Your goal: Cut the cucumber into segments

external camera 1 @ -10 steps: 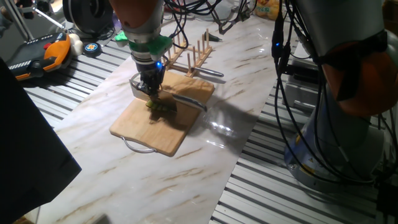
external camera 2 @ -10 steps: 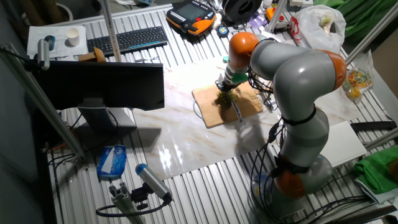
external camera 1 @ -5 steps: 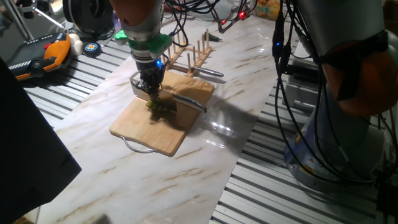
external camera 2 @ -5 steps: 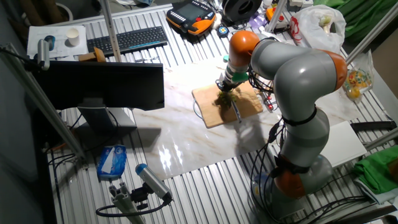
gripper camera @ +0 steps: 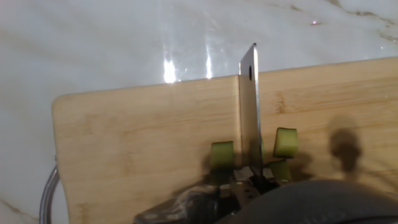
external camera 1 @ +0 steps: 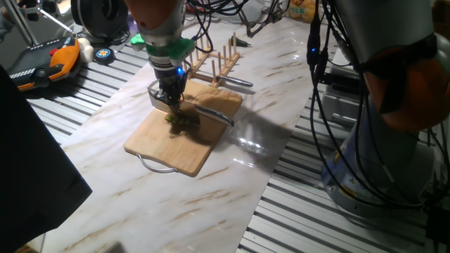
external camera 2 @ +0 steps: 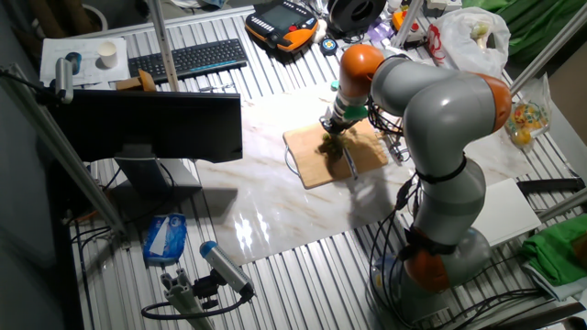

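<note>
Cutting board (external camera 1: 177, 139) of pale wood lies on the white marbled desk (external camera 1: 232, 183), and everything else is placed from it. A metal loop handle (external camera 1: 153, 166) sticks out from the board's near short edge in one fixed view. Near the middle of the board sits the cucumber (external camera 1: 181, 121), a small green cluster, with the jaws of the gripper (external camera 1: 169, 104) directly above it on the end of the grey and orange arm (external camera 2: 431, 110). The jaws hold a knife: in the hand view its narrow blade (gripper camera: 250, 112) stands on edge, running away from the camera across the board to just past the far edge, with a small hole near its tip. The jaws are nearly shut, on the thin knife, in the dark blur at the bottom of that view. On either side of the blade rest the segments (gripper camera: 222, 154), one short green chunk just left of it and another just right, both on the board. To the right of the cucumber the knife's handle runs off over the board. Beyond the board's far edge stands a wooden peg rack (external camera 1: 216, 60).
</note>
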Tool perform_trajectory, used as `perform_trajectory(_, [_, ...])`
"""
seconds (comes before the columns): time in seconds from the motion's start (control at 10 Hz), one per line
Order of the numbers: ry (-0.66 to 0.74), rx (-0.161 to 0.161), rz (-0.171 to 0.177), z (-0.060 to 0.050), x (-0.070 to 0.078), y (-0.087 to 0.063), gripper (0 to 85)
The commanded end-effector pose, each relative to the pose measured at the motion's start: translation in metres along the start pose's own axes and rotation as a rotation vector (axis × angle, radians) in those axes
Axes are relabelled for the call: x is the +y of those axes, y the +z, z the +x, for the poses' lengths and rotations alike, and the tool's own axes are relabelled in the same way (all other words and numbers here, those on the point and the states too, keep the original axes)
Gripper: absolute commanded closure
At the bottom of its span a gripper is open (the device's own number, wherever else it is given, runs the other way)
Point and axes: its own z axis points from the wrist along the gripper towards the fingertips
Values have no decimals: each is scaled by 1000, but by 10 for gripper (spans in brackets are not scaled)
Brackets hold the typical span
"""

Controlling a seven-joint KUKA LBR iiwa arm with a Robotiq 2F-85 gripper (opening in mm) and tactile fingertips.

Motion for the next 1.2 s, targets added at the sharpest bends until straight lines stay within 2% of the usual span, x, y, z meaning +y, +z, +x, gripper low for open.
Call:
perform_trajectory(0.0, [-5,4,-4,-4,-7,1,843])
perform_trajectory(0.1, [-10,5,-5,-8,-12,-1,843])
perform_trajectory(0.4, [-10,14,3,-9,-19,-20,843])
perform_trajectory(0.8, [-9,5,2,-2,-23,-35,843])
perform_trajectory(1.0, [-17,15,9,-1,-31,-51,843])
perform_trajectory(1.1, [-21,19,15,-1,-40,-64,843])
